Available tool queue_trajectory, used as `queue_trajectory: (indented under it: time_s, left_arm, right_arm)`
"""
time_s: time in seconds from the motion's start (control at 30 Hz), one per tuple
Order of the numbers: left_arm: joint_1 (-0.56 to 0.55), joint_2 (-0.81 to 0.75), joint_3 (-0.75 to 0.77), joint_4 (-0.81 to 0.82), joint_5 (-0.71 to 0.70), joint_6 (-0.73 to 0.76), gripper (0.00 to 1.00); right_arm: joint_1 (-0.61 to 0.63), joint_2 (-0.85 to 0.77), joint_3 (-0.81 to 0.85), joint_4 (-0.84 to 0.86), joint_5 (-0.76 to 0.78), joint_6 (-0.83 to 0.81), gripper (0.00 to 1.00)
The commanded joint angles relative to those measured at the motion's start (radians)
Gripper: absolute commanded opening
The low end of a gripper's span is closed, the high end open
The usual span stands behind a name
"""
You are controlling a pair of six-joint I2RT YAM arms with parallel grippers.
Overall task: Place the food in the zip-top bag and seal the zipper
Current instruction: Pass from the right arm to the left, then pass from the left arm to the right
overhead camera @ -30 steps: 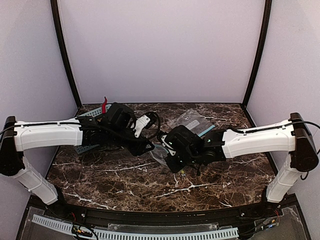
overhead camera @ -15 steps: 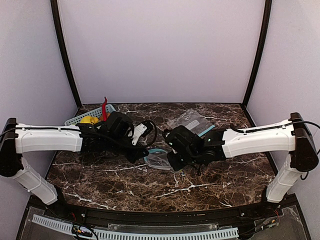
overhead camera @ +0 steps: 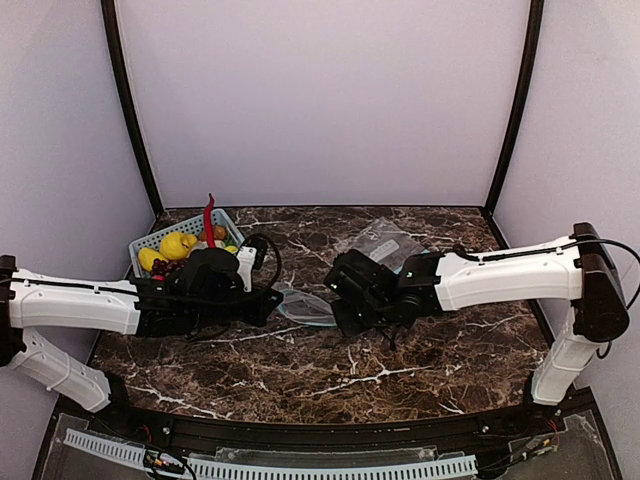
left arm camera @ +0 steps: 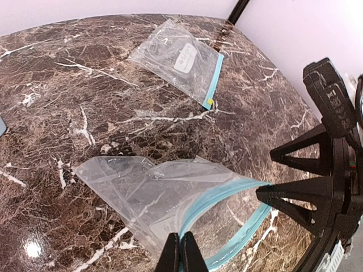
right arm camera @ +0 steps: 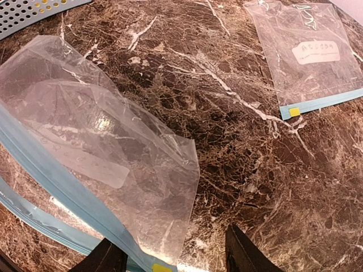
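Where the left hand pinches, the zip-top bag is caught.

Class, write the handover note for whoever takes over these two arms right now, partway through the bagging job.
The left gripper is shut on the mouth edge of the bag.
The right gripper is open over the bag's corner, holding nothing.
The bag lies mid-table, empty, its zipper unsealed.
Both lemons are in the basket, far left.
A spare bag lies flat further back.
Done: bag gripped.
Left: load both lemons, seal the zipper.
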Motion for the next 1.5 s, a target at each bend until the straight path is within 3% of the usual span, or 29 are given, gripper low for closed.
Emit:
queue_trajectory:
  time_s: [0.0, 0.43, 1.17, 1.47]
  left_arm:
    - [-0.022, -0.033, -0.044, 0.096, -0.148, -0.109, 0.01]
    - [-0.042, -0.046, -0.092, 0.183, -0.222, -0.205, 0.01]
    - [-0.043, -0.036, -0.112, 0.209, -0.185, -0.234, 0.01]
    - [-0.043, -0.032, -0.116, 0.212, -0.167, -0.238, 0.01]
  right_arm:
    - [-0.005, 0.020, 0.032, -0.037, 0.017, 0.087, 0.57]
    - [-0.050, 0.005, -0.058, 0.087, -0.037, 0.243, 0.62]
    - [-0.086, 0.009, -0.151, 0.263, -0.120, 0.306, 0.47]
    - [-0.094, 0.008, -0.162, 0.295, -0.126, 0.312, 0.36]
